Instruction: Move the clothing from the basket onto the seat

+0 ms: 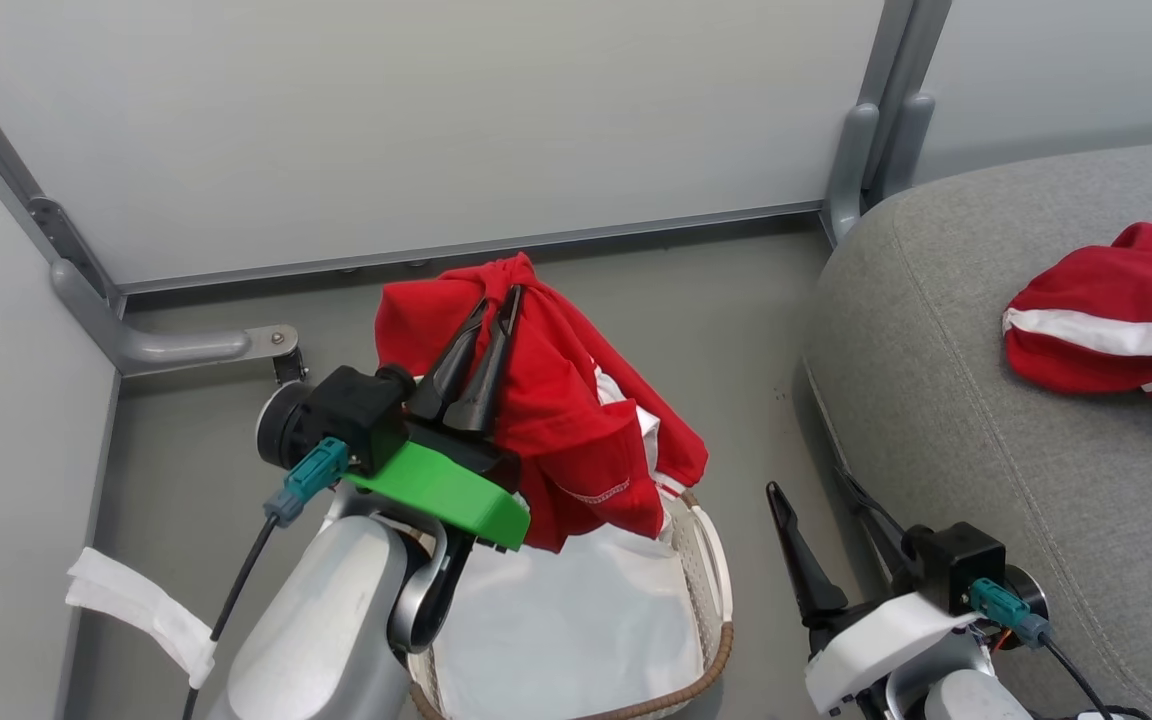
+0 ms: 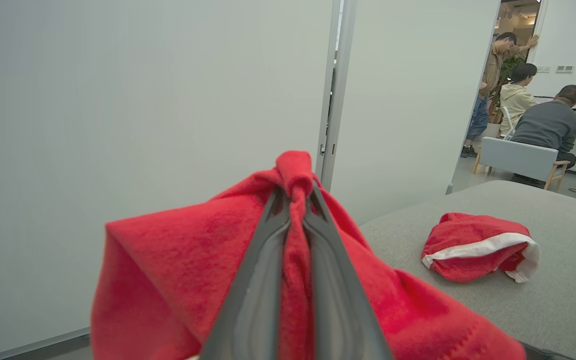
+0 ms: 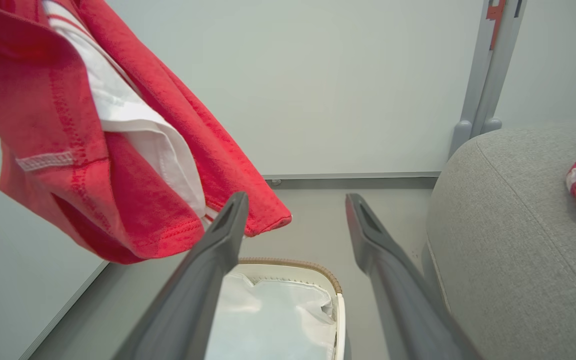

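Hanging from left tool point(image 1: 501, 297), one garment point(image 1: 576, 430); second garment point(image 1: 1106, 320) on seat point(image 1: 986, 450).

A red garment point(image 1: 576, 420) with white panels and stripe trim is held bunched above the basket point(image 1: 708, 548), pinched at its top fold by the left gripper point(image 1: 499, 298). The oval cream basket (brown woven rim, white liner) is set on the floor beside the grey upholstered seat point(image 1: 986, 430), on which a second red garment point(image 1: 1106, 320) is lying crumpled.
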You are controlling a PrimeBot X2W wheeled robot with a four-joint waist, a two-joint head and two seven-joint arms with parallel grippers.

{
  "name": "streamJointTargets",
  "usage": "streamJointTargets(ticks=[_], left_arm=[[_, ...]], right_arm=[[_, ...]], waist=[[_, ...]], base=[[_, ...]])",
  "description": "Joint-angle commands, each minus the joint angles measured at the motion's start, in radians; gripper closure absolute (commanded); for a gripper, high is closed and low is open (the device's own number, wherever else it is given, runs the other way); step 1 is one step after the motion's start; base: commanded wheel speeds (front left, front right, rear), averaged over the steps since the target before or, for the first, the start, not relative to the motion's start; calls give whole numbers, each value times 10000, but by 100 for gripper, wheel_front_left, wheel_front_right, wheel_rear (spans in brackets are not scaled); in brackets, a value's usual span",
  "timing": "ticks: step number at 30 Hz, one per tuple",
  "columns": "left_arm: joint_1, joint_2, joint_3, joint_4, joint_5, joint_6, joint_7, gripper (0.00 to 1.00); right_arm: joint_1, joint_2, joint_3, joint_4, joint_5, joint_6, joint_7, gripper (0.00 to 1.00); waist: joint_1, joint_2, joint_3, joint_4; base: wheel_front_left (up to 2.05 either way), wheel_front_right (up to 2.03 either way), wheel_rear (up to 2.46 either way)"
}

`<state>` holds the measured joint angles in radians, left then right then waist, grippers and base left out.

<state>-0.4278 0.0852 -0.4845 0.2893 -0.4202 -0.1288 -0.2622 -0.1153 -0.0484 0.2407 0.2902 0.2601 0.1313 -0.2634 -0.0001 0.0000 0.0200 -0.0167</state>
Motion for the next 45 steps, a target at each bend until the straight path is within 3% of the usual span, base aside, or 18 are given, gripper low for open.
streamJointTargets(ticks=[1,6,11,17,28,29,31,37,38,39,40,45], left_arm=[[-176,-13,7,-91,11,-35,-37,100],[-220,-30,-102,-152,30,-36,-37,100],[-159,-8,-271,-161,-15,-36,-37,100],[-194,-38,-582,-126,-154,-35,-37,100],[-251,-166,-1555,-43,-527,-35,-37,100],[-241,-167,-1603,-42,-544,-37,-37,100],[-242,-166,-1664,-10,-596,-37,-37,100],[-187,-83,-1470,-7,-572,-36,-37,100],[-179,-82,-1414,-55,-515,-36,-37,76],[-118,-82,-1374,-78,-488,-36,-37,43],[-83,-86,-1331,-124,-459,-36,-37,0],[111,61,-1045,-147,-216,-36,-23,0]], right_arm=[[86,-42,60,-28,32,-10,-17,0],[-233,-33,808,-285,-161,-10,-17,0],[-1013,-45,2265,-480,-441,-10,-17,0],[-2334,-42,3429,159,-527,-10,-18,0],[-3484,-42,3643,1168,-29,-10,-18,0],[-3516,-42,3678,1244,63,-10,-17,8],[-3506,-40,3719,1345,303,-10,-17,100],[-3320,-47,3463,1452,709,-10,-17,100],[-3294,-47,3409,1415,730,-10,-17,100],[-3265,-42,3364,1338,736,-10,-17,100],[-3244,-44,3293,1262,724,-10,-18,100],[-3124,-37,2831,770,579,-10,-18,100]], waist=[[1,0,5,-5],[1,0,35,42],[1,0,183,122],[1,0,281,347],[1,0,325,943],[1,0,331,979],[1,0,347,1021],[1,0,425,898],[1,0,445,836],[1,0,469,719],[1,0,494,626],[1,0,684,-277]], base=[[0,0,0],[0,0,0],[0,0,0],[0,0,0],[0,0,0],[0,0,0],[0,0,0],[0,0,0],[0,0,0],[0,0,0],[0,0,0],[0,0,0]])
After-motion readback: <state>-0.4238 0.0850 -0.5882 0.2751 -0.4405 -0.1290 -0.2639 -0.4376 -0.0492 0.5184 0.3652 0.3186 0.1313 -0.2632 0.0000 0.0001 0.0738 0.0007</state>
